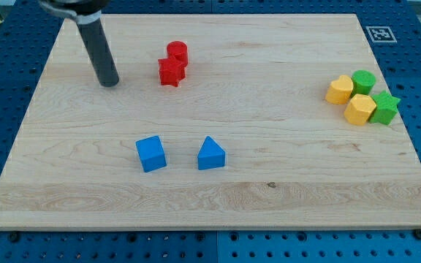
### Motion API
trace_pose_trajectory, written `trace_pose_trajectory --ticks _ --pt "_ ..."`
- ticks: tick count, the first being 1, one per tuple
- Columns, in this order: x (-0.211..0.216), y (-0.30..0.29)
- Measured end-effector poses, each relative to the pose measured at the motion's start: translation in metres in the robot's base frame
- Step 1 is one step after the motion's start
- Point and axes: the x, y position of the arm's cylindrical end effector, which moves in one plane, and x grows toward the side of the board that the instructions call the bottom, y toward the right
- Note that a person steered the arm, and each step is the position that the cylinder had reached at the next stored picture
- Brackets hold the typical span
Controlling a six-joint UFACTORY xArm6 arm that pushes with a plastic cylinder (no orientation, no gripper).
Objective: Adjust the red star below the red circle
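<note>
At view's left of red star (170, 71), my tip (109, 82), well apart

Pale wooden tabletop (283, 183), blue cube (150, 153) and blue triangle (210, 154) side by side near the view's bottom, two yellow blocks (339, 90) (359, 109), green cylinder (363, 81) and green star (385, 107) clustered touching at the view's right, square printed marker (378, 33) at the top right corner.

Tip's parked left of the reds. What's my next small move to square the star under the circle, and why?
Probably nudge the red star slightly toward the view's right. It already touches the red circle from below but sits a little left of it. My tip stands to the star's left, apart from it, at about its level, so a short rightward push should line them up.
</note>
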Motion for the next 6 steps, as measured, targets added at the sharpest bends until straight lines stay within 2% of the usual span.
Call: trace_pose_trajectory --ticks 2,4,6 --pt "-0.011 0.0" --pt "0.0 0.074" --pt "0.016 0.091"
